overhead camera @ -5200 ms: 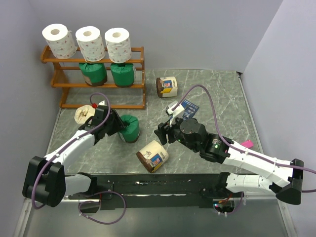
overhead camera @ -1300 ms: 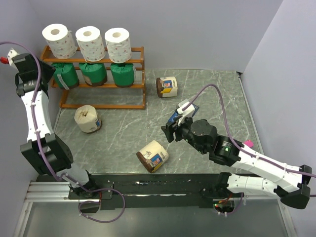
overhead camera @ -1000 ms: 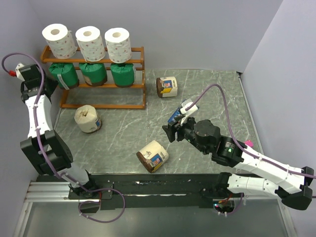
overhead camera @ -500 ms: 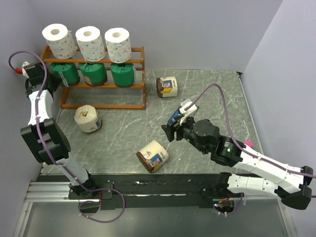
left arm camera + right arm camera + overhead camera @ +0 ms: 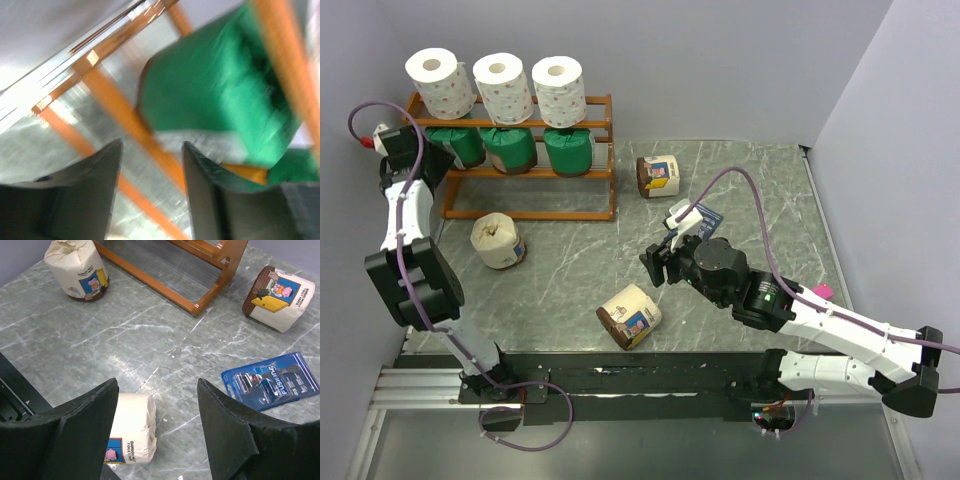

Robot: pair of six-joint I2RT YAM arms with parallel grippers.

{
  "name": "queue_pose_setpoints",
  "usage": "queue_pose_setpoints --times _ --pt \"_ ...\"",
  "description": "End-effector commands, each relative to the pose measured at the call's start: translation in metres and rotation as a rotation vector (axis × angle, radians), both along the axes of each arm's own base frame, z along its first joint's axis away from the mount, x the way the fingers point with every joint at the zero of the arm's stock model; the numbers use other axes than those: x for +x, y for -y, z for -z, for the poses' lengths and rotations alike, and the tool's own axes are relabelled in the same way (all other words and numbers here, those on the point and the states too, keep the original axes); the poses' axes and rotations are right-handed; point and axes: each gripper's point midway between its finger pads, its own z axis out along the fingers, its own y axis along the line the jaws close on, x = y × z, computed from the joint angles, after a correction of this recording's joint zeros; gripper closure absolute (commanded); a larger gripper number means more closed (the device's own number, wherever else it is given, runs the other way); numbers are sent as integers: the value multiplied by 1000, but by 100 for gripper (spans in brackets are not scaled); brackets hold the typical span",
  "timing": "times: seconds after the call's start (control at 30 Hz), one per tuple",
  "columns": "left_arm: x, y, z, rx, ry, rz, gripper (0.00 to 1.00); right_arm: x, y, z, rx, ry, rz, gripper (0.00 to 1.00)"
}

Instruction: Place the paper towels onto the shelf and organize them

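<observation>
1. At the left end of the shelf (image 5: 550,213), my left jaws stood parted with nothing between them. The leftmost green roll (image 5: 220,100) sat ahead of them on the middle tier, clear of both fingers.
2. Up top, three white rolls (image 5: 503,87) lined the top tier and the three green ones filled the middle.
3. I judged this was the let-go. The clean finish was to pull straight back out of the open side with the jaws wide, so no finger snagged the wrap and tipped the roll off.
4. Down on the desk (image 5: 760,200), the cream rolls waited: one at the shelf's foot (image 5: 498,240), one past its right end (image 5: 658,172), and the near cream roll (image 5: 130,435) on its side.
5. My right jaws hung open and empty above that near one. I reckoned they should drop square across its barrel and grip mid-length.
6. The blue packet (image 5: 272,382) lay well apart, so it was no bother.
</observation>
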Motion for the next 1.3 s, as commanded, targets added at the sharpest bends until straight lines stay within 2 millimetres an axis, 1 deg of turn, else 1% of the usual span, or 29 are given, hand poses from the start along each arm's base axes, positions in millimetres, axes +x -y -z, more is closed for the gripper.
queue_pose_setpoints --times 0.0,0.03,0.07,0.1,0.13,0.17,0.2,0.27,0.3,0.33,0.37,0.4,0.43,0.47,0.5,0.53,0.57,0.63,0.67,0.7,0.77,0.8,0.87,0.9,0.97,1.13,1.27 --pt "-36 9 -39 45 47 -28 35 -1 -1 -22 70 9 2 28" --pt "-42 12 -32 38 25 -22 29 -2 0 -23 75 6 2 28" --pt "-47 14 -32 40 19 -22 26 -2 1 -22 73 -1 5 28" --pt "-53 17 -36 33 23 -24 22 -3 2 -21 76 -3 4 28" --pt "-58 22 -28 13 -3 -8 15 -4 3 -23 82 -1 3 28" --pt "-62 26 -26 1 -14 -4 14 -5 4 -21 76 -3 2 28" --pt "-66 29 -22 -17 -31 1 14 -5 5 -21 73 -4 5 28" --pt "-77 37 -7 -52 -76 13 17 -5 8 -21 70 -4 13 28" --pt "-82 40 0 -70 -94 11 18 -4 10 -18 61 -10 23 28" --pt "-90 44 17 -88 -134 9 21 -4 11 -17 61 -13 27 28" --pt "-98 49 21 -99 -148 15 21 -5 12 -15 57 -16 26 28" --pt "-107 54 38 -114 -185 22 21 -6 13 -15 54 -22 27 28" --pt "-112 56 44 -120 -197 27 20 -7 14 -15 54 -26 25 28" --pt "-120 55 46 -113 -212 2 20 -8 14 -15 55 -30 25 28" --pt "-126 57 56 -119 -235 -4 20 -8 13 -18 60 -30 21 28" --pt "-130 57 59 -118 -240 -7 21 -10 13 -19 68 -34 11 29" --pt "-135 58 56 -116 -231 -20 21 -11 13 -19 70 -35 10 29" --pt "-149 53 65 -104 -273 -77 21 -11 14 -19 74 -38 11 29" --pt "-154 52 62 -94 -269 -88 21 -11 14 -19 75 -40 13 29" --pt "-159 51 65 -89 -284 -102 21 -12 15 -18 73 -42 14 28" --pt "-164 54 63 -83 -270 -92 22 -12 15 -16 76 -49 14 29" --pt "-167 56 68 -86 -277 -91 22 -13 15 -16 79 -49 13 29" --pt "-170 56 68 -80 -266 -93 23 -13 14 -16 80 -51 12 29" --pt "-173 58 75 -86 -277 -88 23 -13 14 -18 82 -49 9 29" --pt "-173 62 77 -88 -275 -65 24 -12 14 -18 79 -46 12 29" --pt "-176 67 93 -105 -300 -45 27 -13 13 -21 89 -44 8 29" --pt "-170 75 105 -133 -295 -5 27 -14 14 -21 94 -45 6 29"
